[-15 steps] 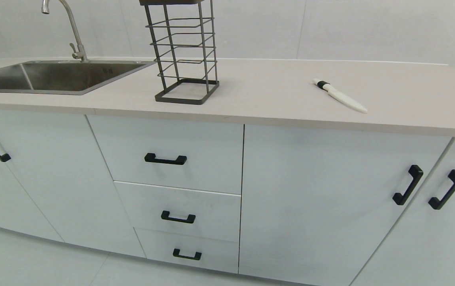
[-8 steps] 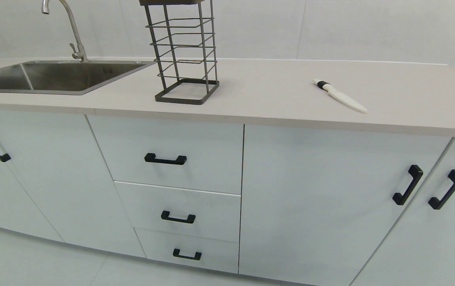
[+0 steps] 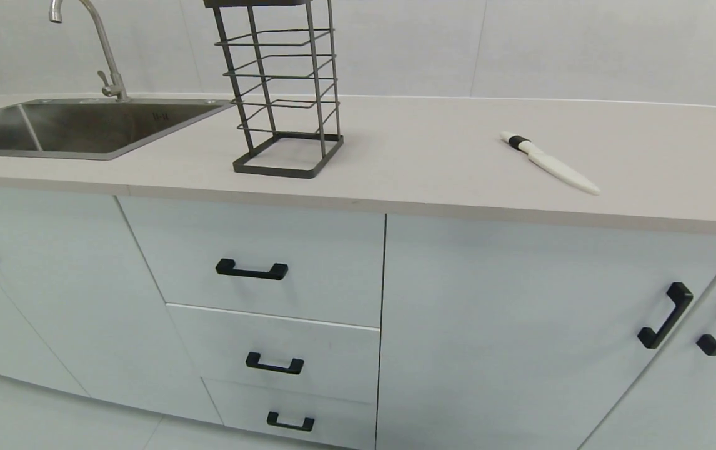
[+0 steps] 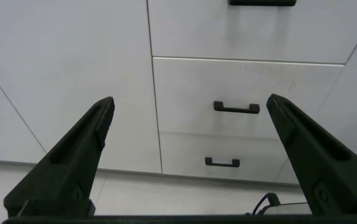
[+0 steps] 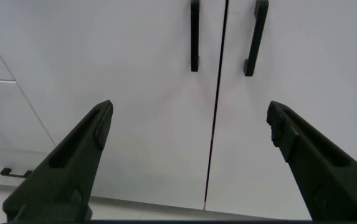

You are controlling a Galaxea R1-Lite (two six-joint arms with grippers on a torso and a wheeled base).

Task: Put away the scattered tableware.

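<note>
A white knife (image 3: 549, 163) with a black band near its handle end lies flat on the beige countertop (image 3: 433, 162), toward the right. A tall black wire rack (image 3: 280, 87) stands upright on the counter left of centre. My left gripper (image 4: 189, 106) is open with nothing between its fingers, low down in front of the white drawers (image 4: 247, 93). My right gripper (image 5: 189, 107) is open too, holding nothing, facing the white cabinet doors (image 5: 134, 93) with black handles.
A steel sink (image 3: 77, 122) with a curved tap (image 3: 99, 44) is set into the counter at the far left. Below the counter are three stacked drawers (image 3: 258, 294) with black handles and cabinet doors (image 3: 508, 337) on both sides. A tiled wall backs the counter.
The whole head view has shifted: the counter, rack and knife sit slightly lower and the sink further left, so the camera has moved. The things themselves have not moved.
</note>
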